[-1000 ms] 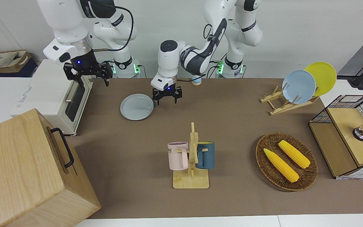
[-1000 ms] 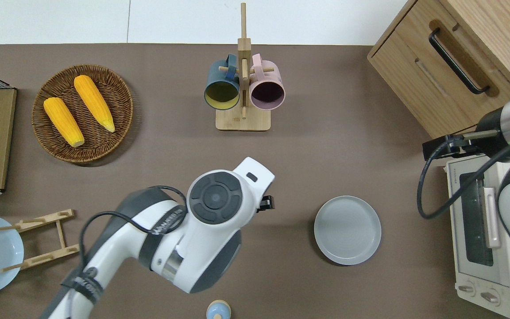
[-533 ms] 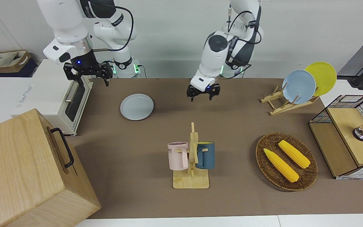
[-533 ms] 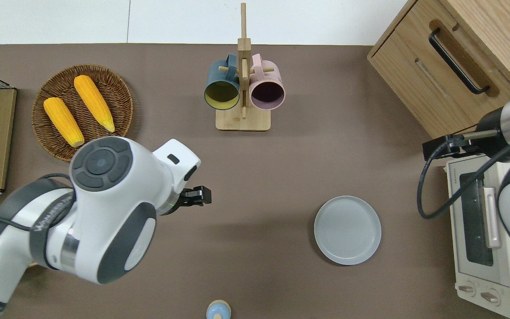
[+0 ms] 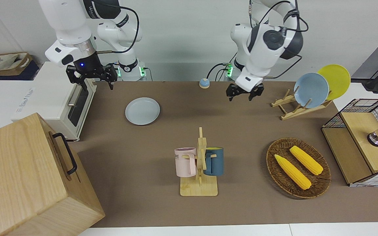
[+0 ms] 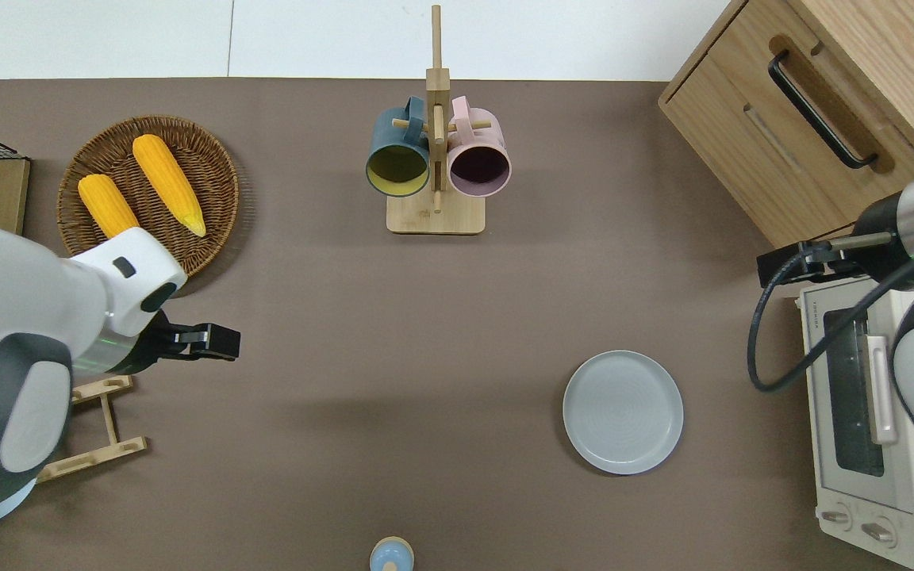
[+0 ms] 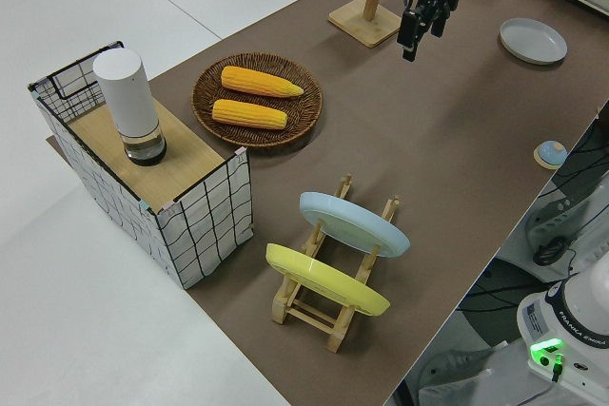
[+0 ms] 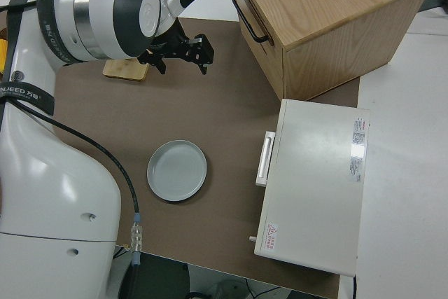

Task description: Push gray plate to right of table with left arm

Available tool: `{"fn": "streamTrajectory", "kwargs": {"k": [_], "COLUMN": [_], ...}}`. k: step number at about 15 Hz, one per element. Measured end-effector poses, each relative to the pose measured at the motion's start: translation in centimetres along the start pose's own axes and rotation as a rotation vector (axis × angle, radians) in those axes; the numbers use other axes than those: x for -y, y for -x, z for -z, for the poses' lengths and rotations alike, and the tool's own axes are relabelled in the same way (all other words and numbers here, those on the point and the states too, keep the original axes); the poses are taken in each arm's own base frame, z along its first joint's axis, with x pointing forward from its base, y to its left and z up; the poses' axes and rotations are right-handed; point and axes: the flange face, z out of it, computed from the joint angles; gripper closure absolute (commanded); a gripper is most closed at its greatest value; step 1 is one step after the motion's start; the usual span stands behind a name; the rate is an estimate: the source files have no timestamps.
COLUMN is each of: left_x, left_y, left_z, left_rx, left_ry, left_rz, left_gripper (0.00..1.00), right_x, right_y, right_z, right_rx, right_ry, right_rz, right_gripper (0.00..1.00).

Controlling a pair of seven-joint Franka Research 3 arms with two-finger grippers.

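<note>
The gray plate [image 6: 623,411] [image 5: 142,111] [image 8: 177,170] lies flat on the brown table [image 6: 425,317], toward the right arm's end and close to the white toaster oven [image 6: 869,428]. My left gripper [image 6: 215,342] [image 5: 244,93] [image 7: 419,30] hangs in the air at its own end of the table. It is over bare tabletop between the corn basket and the wooden plate rack, well apart from the plate, and nothing is in it. The right arm is parked, its gripper [image 5: 90,77] [image 8: 180,52] holding nothing.
A mug rack [image 6: 435,159] with a blue and a pink mug stands farther from the robots. The wicker basket [image 6: 223,186] holds two corn cobs. A plate rack [image 5: 302,109] carries a sky-blue and a yellow plate. A wooden box [image 6: 822,103] stands by the oven, and a small blue knob [image 6: 391,555] near the robots.
The left arm has swung away from beside the gray plate to its own end of the table, rising as it went. The plate has stayed where it was.
</note>
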Motion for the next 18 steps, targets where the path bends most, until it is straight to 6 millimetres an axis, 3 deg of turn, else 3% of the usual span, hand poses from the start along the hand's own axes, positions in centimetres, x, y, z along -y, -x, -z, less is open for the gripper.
{"fn": "streamTrajectory", "kwargs": {"k": [3,6,14,18], "left_x": [3.7,5.5,5.5,5.3], "left_y": [0.2,0.3,0.7,0.8], "left_z": [2.3,3.5,8.3,9.0], "left_rx": [-0.013,-0.017,-0.059,-0.063], "left_ry": [0.007,0.008,-0.060,-0.099], "left_rz": [-0.016,-0.008,-0.025,-0.036], "left_gripper": [0.01,0.01,0.01,0.01], "right_x": [0.0,0.0,0.0,0.0], "right_y": [0.0,0.0,0.0,0.0], "right_z": [0.0,0.0,0.0,0.0], "right_rx": [0.000,0.000,0.000,0.000], "right_ry": [0.000,0.000,0.000,0.000], "right_rz": [0.000,0.000,0.000,0.000], "right_gripper": [0.017,0.017,0.017,0.017]}}
